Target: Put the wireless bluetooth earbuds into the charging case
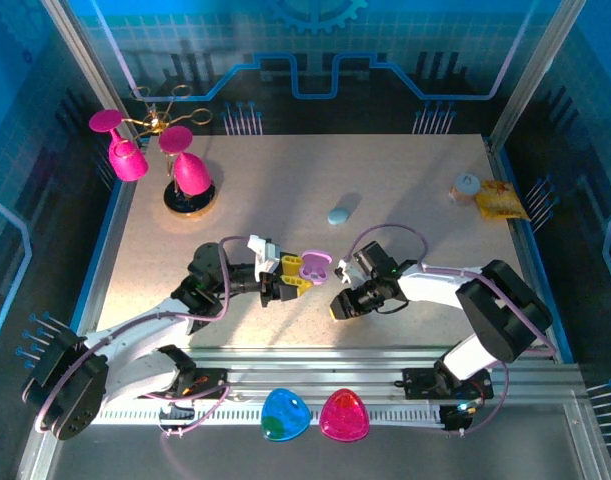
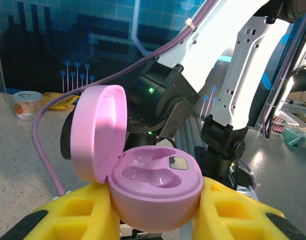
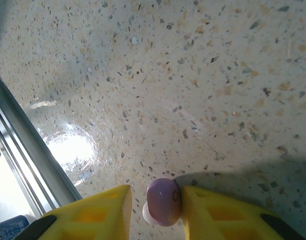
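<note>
Speckled tabletop (image 3: 193, 75) lies bare ahead of the right fingers (image 3: 155, 210), which are closing on a purple earbud (image 3: 163, 201). An open purple case (image 2: 153, 185) is gripped between the left fingers (image 2: 153, 215), beside them.

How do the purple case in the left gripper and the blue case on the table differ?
The purple case is open, lid up, sockets empty; the blue case is shut. The purple one is clamped in the left gripper; the blue one lies free, farther back. Both are small and rounded.
</note>
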